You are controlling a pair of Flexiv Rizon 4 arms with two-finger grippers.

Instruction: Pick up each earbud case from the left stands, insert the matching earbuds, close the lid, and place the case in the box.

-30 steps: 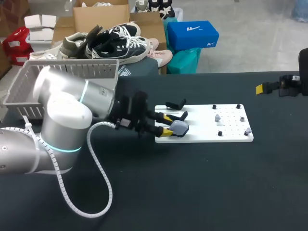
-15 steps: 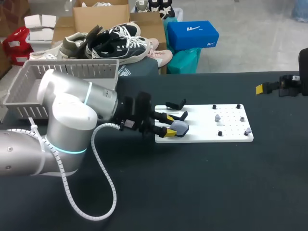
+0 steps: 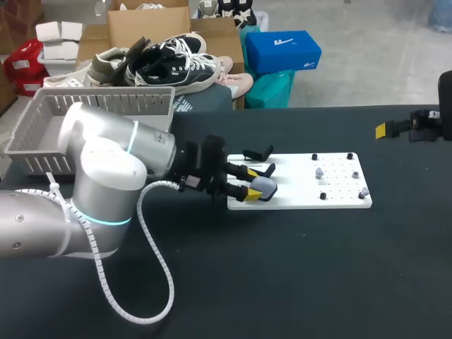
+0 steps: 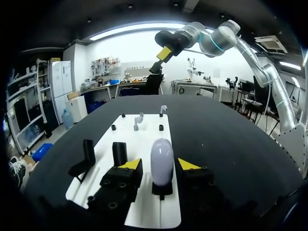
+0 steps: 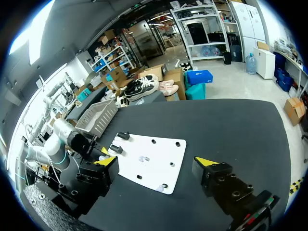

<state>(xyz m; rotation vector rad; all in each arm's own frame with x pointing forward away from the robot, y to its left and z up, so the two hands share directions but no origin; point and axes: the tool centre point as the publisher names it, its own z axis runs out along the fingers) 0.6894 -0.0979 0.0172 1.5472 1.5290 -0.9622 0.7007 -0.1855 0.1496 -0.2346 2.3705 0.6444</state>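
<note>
A grey-lilac earbud case (image 3: pixel 264 187) stands closed on a black stand at the near left corner of the white board (image 3: pixel 339 196). My left gripper (image 3: pixel 246 183) is level with it, one yellow tip on each side. In the left wrist view the case (image 4: pixel 162 159) sits between the open fingers (image 4: pixel 131 165) with a small gap on both sides. Two empty black stands (image 3: pixel 258 152) (image 3: pixel 265 170) lie just beyond. Small pale earbuds (image 3: pixel 319 171) (image 3: pixel 364 191) perch on pegs at the board's right. My right gripper (image 3: pixel 417 127) hangs wide open and empty, far right.
A grey slatted basket (image 3: pixel 92 116) stands at the table's back left, behind my left arm. Black pegs (image 3: pixel 323 195) dot the board's right half. From the right wrist view the board (image 5: pixel 149 161) lies ahead of the open right gripper (image 5: pixel 156 166).
My left arm has edged forward and to the right, bringing its fingers slightly further along the case. The case and the right arm have not moved.
</note>
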